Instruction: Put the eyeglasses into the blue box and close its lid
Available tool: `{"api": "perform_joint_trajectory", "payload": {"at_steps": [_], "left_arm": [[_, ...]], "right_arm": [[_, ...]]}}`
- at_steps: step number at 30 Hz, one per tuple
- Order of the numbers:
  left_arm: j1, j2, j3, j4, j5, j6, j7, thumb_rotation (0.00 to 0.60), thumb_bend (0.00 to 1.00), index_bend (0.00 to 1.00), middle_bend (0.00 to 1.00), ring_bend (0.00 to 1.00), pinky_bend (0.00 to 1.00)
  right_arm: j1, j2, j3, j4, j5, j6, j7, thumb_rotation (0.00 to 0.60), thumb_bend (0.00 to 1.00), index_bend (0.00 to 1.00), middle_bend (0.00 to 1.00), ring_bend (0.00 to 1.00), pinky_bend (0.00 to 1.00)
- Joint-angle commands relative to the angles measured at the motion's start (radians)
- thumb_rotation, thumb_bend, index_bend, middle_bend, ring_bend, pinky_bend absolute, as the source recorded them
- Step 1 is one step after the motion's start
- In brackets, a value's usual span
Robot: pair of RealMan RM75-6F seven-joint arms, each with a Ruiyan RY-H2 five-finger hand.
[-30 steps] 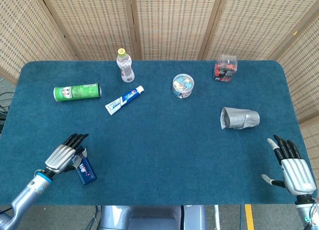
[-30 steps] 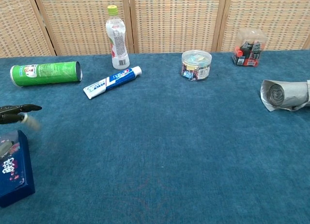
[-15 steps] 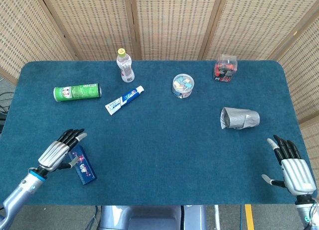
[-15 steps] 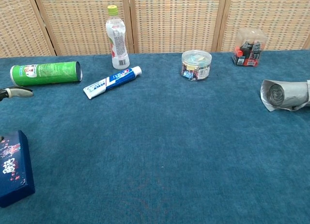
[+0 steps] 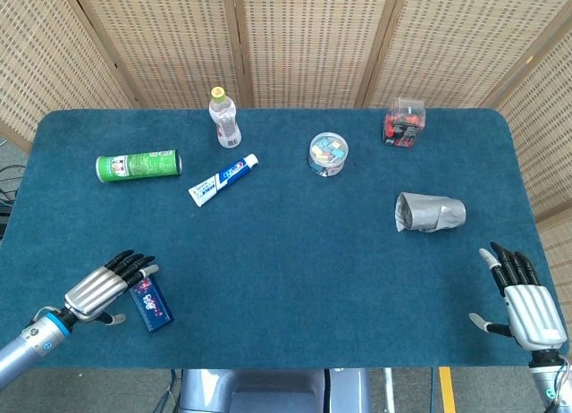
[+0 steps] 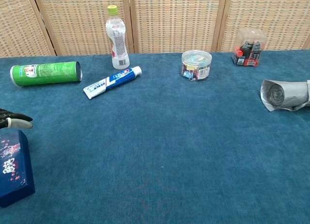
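Blue box (image 5: 150, 303) lies closed; left hand (image 5: 105, 284), fingers apart and empty, beside it. Check lid seated flush.

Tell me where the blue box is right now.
The blue box lies closed near the table's front left corner in the head view, just right of the left hand; in the chest view it sits at the bottom left edge.
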Motion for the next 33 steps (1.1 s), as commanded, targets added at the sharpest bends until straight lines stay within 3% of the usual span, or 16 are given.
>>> {"api": "perform_joint_trajectory", "payload": {"at_steps": [1,9,13,16,26,33], "left_arm": [[-0.015,-0.012,-0.003,-0.005,-0.008,-0.033,0.023,0.600,0.07,0.00,0.00,0.00,0.00],[-0.031,-0.033,-0.016,-0.015,-0.025,-0.067,0.068,0.600,0.10,0.00,0.00,0.00,0.00],[-0.031,-0.058,-0.030,0.000,-0.034,-0.064,0.088,0.600,0.15,0.12,0.01,0.03,0.04],[-0.033,-0.075,-0.036,0.013,-0.040,-0.067,0.106,0.600,0.18,0.26,0.12,0.12,0.09],[-0.037,-0.092,-0.044,0.032,-0.055,-0.075,0.132,0.600,0.25,0.53,0.48,0.33,0.17],[-0.029,-0.109,-0.048,0.057,-0.059,-0.056,0.139,0.600,0.31,0.59,0.54,0.36,0.18]], "right_arm": [[0.000,0.000,0.000,0.000,0.001,-0.001,0.000,0.600,0.00,0.00,0.00,0.00,0.00],[0.001,0.002,0.000,-0.003,0.002,-0.004,0.004,0.600,0.00,0.00,0.00,0.00,0.00],[0.001,0.003,0.000,-0.003,0.003,-0.004,0.004,0.600,0.00,0.00,0.00,0.00,0.00],[0.001,0.003,0.000,-0.003,0.003,-0.005,0.006,0.600,0.00,0.00,0.00,0.00,0.00],[0.001,0.003,0.000,-0.003,0.003,-0.005,0.006,0.600,0.00,0.00,0.00,0.00,0.00],[0.000,0.002,0.000,-0.002,0.003,-0.004,0.006,0.600,0.00,0.00,0.00,0.00,0.00]]}}
